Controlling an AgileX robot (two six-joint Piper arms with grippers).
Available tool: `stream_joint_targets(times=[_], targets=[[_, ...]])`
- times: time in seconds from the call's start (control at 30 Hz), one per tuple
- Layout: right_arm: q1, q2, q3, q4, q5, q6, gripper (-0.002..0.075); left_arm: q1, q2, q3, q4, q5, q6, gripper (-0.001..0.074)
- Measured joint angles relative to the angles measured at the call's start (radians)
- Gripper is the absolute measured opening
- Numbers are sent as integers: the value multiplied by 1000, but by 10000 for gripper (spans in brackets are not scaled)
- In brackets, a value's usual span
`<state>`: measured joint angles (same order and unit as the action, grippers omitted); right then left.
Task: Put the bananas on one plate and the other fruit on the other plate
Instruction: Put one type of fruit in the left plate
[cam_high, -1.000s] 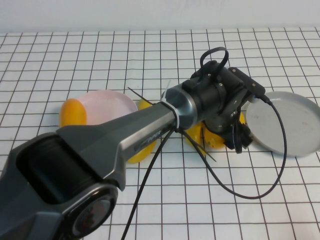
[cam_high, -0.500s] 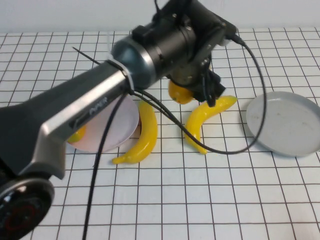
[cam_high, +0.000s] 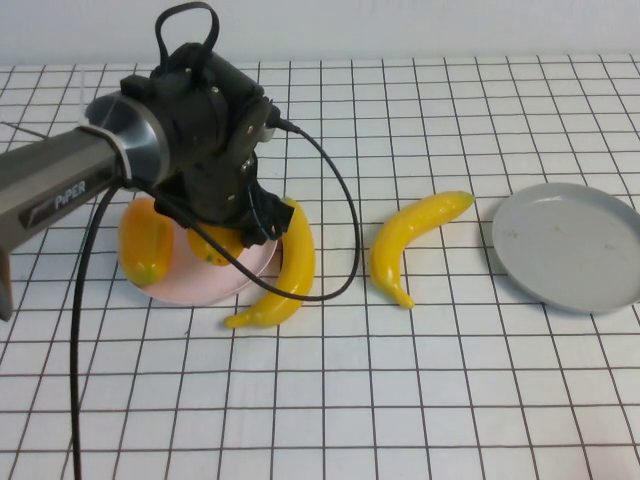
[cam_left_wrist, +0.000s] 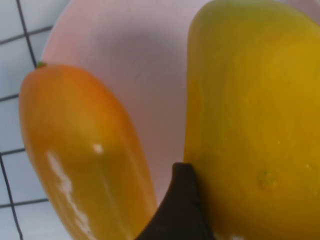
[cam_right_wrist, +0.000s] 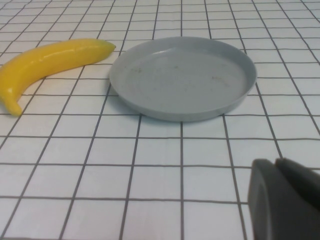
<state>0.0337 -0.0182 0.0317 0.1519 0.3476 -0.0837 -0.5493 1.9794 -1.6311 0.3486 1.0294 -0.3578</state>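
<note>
Here the left gripper (cam_high: 232, 232) clamps a mango (cam_high: 215, 243) over the pink plate (cam_high: 165, 289) beside its twin (cam_high: 143, 239), two bananas (cam_high: 412, 240) lie beyond on the tabletop (cam_high: 420, 400), the grey plate (cam_high: 566, 245) waits, and the right gripper (cam_right_wrist: 285, 200), together, stays near that plate.

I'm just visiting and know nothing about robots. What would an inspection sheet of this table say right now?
Surface: white table with a black grid.
Job's things: pink plate holds one mango; a second mango is over it in the left gripper. Grey plate holds nothing. One banana lies beside the pink plate, touching its rim; the other banana lies on the table between the plates.
Clutter: nothing seen.
Grippers: left gripper over the pink plate, shut on the second mango. Right gripper low above the table near the grey plate, fingers together.
Cables: black cable loops from the left wrist over the first banana.
Surroundings: plain pale wall behind.
</note>
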Motion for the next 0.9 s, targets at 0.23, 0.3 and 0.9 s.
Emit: stream_joint_targets(times=[0.23,0.3,0.9], targets=[[0,0,0,0,0,0,-16,32,0,20,-5,-28,-24,531],[0,0,0,0,0,0,-16,34,0,20,-1,-35,-24,531],[0,0,0,0,0,0,-16,40,-60,26,99,-103,-141,531]])
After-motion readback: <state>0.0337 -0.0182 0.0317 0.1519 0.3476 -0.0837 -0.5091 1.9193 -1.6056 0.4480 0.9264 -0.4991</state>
